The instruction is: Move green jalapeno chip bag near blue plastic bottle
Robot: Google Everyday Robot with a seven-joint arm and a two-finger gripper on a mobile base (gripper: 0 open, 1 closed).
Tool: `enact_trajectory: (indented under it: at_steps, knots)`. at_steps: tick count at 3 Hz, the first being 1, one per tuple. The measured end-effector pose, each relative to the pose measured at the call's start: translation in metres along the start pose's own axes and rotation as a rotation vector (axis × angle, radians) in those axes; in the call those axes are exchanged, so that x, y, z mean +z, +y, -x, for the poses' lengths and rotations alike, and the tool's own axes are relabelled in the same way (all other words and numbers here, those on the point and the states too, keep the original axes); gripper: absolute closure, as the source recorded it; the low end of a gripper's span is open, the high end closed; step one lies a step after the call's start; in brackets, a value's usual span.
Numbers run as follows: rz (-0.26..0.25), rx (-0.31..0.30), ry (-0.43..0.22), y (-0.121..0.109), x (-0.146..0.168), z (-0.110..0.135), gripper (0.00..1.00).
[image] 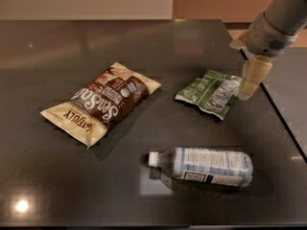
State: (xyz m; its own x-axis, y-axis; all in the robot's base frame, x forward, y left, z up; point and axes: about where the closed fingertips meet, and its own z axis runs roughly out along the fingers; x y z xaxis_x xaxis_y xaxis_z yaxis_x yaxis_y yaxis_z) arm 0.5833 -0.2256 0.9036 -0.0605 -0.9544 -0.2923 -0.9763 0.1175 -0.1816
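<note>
The green jalapeno chip bag [209, 93] lies flat on the dark table, right of centre, white label panel facing up. The blue plastic bottle [204, 166] lies on its side in front of the bag, white cap pointing left. My gripper [252, 78] hangs from the arm at the upper right, its cream fingers pointing down just off the green bag's right edge, above the table. It holds nothing that I can see.
A larger brown-and-cream chip bag [102, 102] lies left of centre. The dark table [57, 176] has a seam running diagonally at the right [278, 114]. A pale wall and an orange panel stand behind the table.
</note>
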Motion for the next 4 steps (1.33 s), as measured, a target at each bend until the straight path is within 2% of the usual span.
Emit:
enact_trajectory:
  at_steps: [1,3,4]
  knots:
    - [0.032,-0.009,0.007,-0.011,0.025,-0.005,0.00]
    - [0.082,-0.005,0.037,-0.017,0.062,-0.012,0.00]
    - [0.095,-0.004,0.055,-0.016,0.069,-0.011,0.17]
